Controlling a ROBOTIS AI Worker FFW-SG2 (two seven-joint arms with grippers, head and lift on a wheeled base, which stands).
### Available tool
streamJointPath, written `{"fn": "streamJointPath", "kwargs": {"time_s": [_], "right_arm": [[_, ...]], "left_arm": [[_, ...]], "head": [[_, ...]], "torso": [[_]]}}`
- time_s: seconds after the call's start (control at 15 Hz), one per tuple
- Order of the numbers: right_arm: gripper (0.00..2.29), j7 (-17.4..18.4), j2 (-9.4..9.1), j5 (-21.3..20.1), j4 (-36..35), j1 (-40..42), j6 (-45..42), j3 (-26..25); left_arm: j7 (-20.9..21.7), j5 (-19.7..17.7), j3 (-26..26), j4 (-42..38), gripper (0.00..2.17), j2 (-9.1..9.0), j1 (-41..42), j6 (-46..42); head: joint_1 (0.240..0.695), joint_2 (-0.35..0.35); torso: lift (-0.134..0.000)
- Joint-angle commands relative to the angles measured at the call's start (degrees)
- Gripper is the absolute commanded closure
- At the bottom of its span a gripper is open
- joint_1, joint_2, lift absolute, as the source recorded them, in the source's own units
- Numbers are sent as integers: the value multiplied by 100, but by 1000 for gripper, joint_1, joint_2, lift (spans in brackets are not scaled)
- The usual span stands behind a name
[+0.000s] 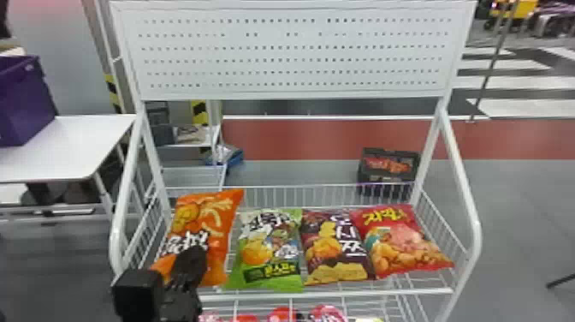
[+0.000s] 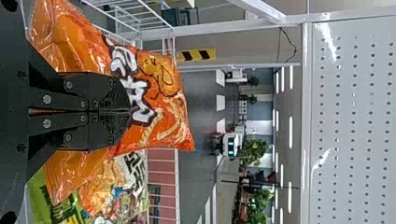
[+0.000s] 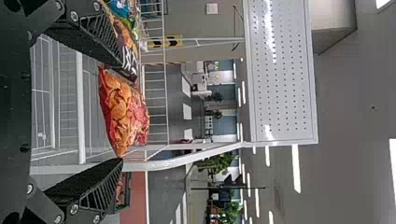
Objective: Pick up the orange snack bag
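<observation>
Behind the wire shelf (image 1: 325, 294) rises a white pegboard (image 1: 295, 51). Our left gripper (image 2: 130, 112) has its fingers together, seemingly clamped on the orange snack bag (image 1: 220, 214) at the shelf's left end. If that pinch takes only slick, loose film, we could lose the bag as its weight comes on. Lifting sideways might drag the green bag (image 1: 267, 252) beside it or snag the left side rail (image 1: 147, 233). Our right gripper's (image 3: 121, 111) fingers are apart, near the red bag (image 1: 400, 244).
</observation>
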State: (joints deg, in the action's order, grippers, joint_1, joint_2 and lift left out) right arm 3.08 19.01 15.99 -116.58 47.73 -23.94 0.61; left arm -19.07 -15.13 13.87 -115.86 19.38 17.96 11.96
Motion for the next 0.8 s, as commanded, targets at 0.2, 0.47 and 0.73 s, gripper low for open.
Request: {"fn": "streamJointPath", "kwargs": {"time_s": [0.2,0.47,0.73], "right_arm": [[167,0,-3,1,39,-44,18,18],[167,0,15,36,65,-53,0,27],[167,0,33,36,65,-35,0,27]], "left_arm": [[61,1,-403,-921,1534,356,1315,-603],[88,89,-491,-939,1531,409,2018,-1429],[79,353,-543,-1000,1531,418,2756,-2448]], "head": [[499,0],[499,0],[499,0]], "torso": [[0],[0],[0]]}}
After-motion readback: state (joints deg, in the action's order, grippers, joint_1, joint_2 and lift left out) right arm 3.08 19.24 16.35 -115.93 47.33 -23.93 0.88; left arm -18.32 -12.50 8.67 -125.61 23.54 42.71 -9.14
